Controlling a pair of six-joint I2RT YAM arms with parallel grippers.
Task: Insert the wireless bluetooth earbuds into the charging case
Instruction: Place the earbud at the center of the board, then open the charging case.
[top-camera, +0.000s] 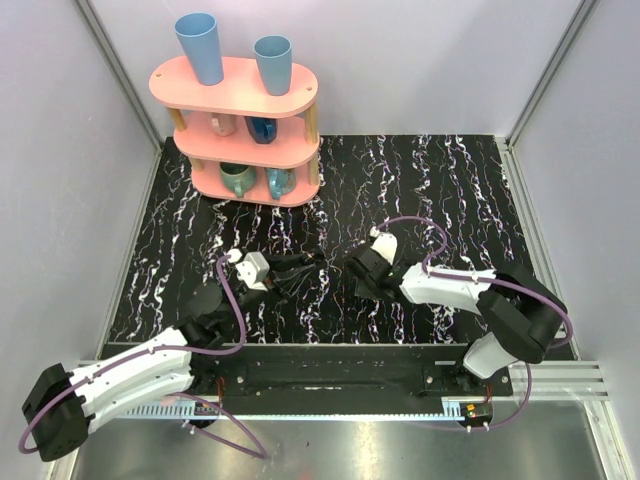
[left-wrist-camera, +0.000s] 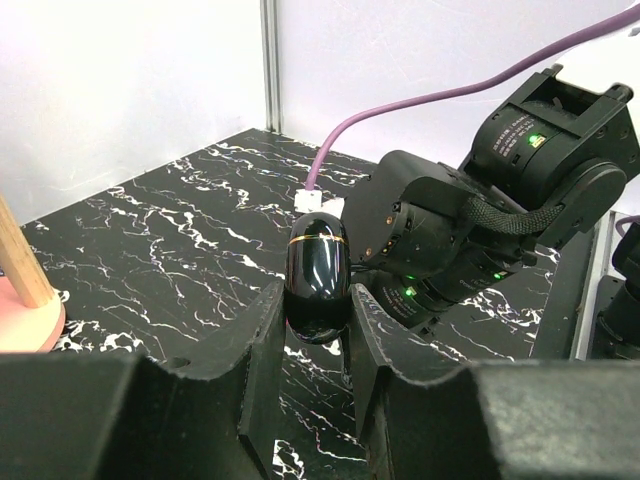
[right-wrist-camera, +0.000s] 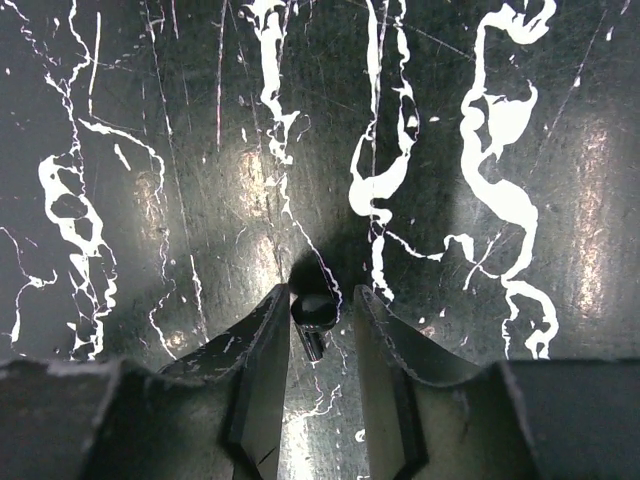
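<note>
The charging case (left-wrist-camera: 318, 275), glossy black with a thin gold seam, is closed and stands upright above the marble table. My left gripper (left-wrist-camera: 318, 320) is shut on its lower end. In the top view the left gripper (top-camera: 297, 271) reaches toward the middle, with a gap between it and the right gripper (top-camera: 357, 272). One small dark earbud (right-wrist-camera: 314, 311) with a short stem lies on the table between the right gripper's (right-wrist-camera: 319, 293) fingers. It touches the left finger and a gap separates it from the right one. The jaws stand open. No other earbud shows.
A pink three-tier shelf (top-camera: 245, 120) with blue cups and mugs stands at the back left, and its base (left-wrist-camera: 25, 320) shows in the left wrist view. The right arm's black wrist (left-wrist-camera: 450, 240) sits just behind the case. Purple cables loop over both arms.
</note>
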